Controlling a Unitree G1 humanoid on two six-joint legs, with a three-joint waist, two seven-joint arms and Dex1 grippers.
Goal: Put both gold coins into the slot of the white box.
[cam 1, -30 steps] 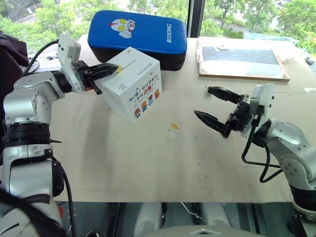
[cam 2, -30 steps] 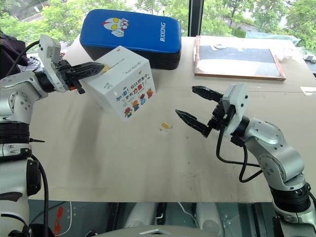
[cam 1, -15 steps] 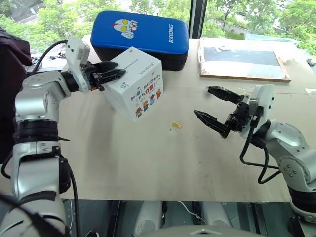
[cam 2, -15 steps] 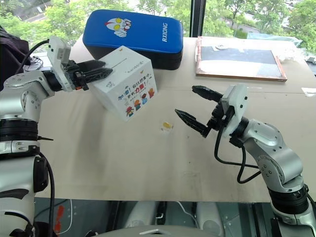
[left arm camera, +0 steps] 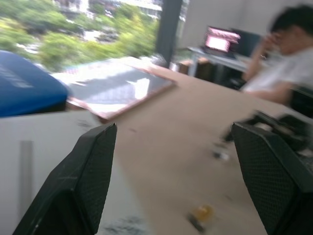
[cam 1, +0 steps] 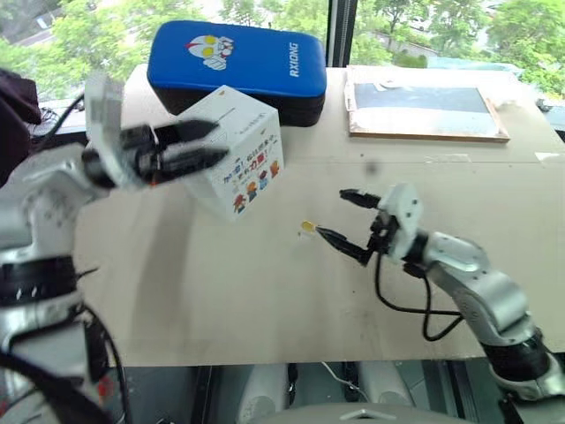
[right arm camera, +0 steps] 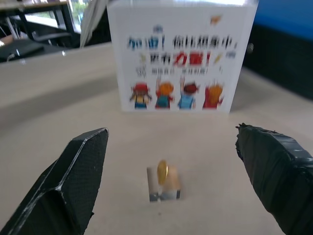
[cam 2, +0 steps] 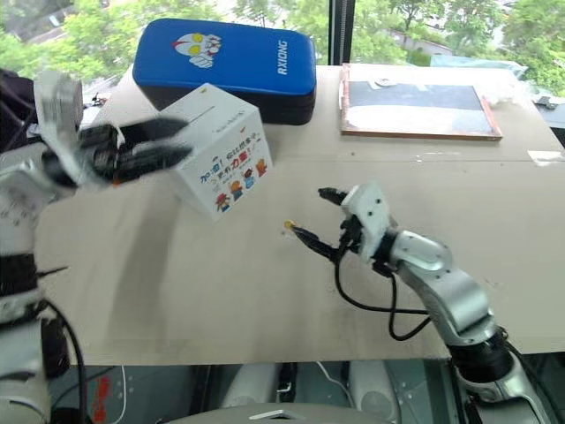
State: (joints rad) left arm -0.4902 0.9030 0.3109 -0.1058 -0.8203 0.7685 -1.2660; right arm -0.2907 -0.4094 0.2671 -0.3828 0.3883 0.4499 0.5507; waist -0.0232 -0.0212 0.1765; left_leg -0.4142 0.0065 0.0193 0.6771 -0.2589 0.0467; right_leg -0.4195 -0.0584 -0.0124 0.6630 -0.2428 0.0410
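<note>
Just before the white box (right arm camera: 181,54), my right end effector (right arm camera: 178,181) is hanging wide open short of a gold coin (right arm camera: 162,172) standing on edge in its clear holder (right arm camera: 164,188). Beside that box, my left end effector (cam 1: 190,146) is gaping, holding nothing. Next I am judging a careful pinch on the coin's faces.

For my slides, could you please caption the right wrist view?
Open right tool faces a gold coin upright on a clear piece, before the white box.

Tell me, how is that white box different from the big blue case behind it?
The white box is a small cube with straight edges; the blue case is wider, flatter and rounded. The white box has cartoon children and coloured lettering on its side, while the blue case has one masked figure and white lettering on top. The white box stands nearer the robot; the blue case lies just behind it. Both rest on the same table.
</note>
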